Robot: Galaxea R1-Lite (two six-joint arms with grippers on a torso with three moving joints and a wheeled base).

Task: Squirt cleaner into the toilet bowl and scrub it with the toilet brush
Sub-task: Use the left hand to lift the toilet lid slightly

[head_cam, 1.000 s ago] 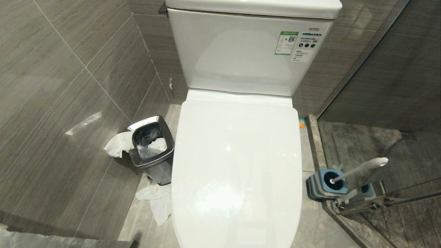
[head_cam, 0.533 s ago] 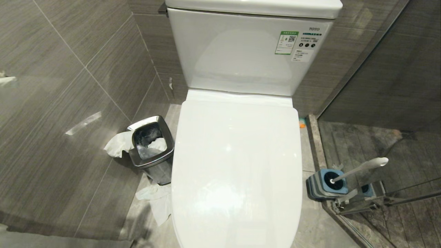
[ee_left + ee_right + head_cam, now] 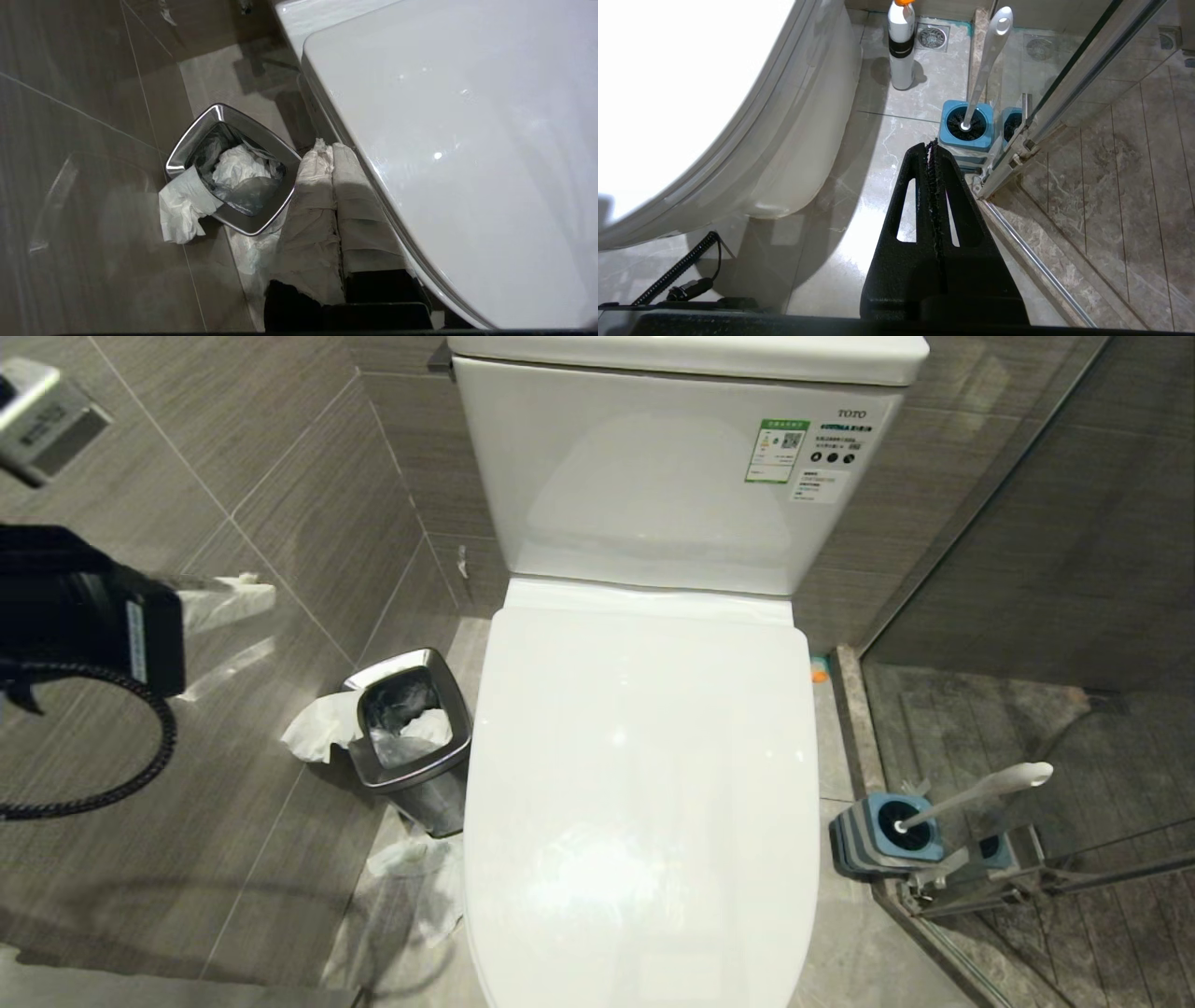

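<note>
Toilet bowl [image 3: 644, 784] lid was down. My left hand [image 3: 332, 186], fingers together, empty, hung beside the bowl's bin-side edge, nearer the lid. Right hand [image 3: 933, 144], fingers together, empty, pointed at the toilet brush [image 3: 990, 56], handle leaning away, on the bowl's opposite side.

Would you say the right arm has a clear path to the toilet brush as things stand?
Probably yes. The right gripper, fingers shut, points at the toilet brush, which stands in its blue holder with only bare floor between. The glass door frame close beside it leaves little room on that side.
</note>
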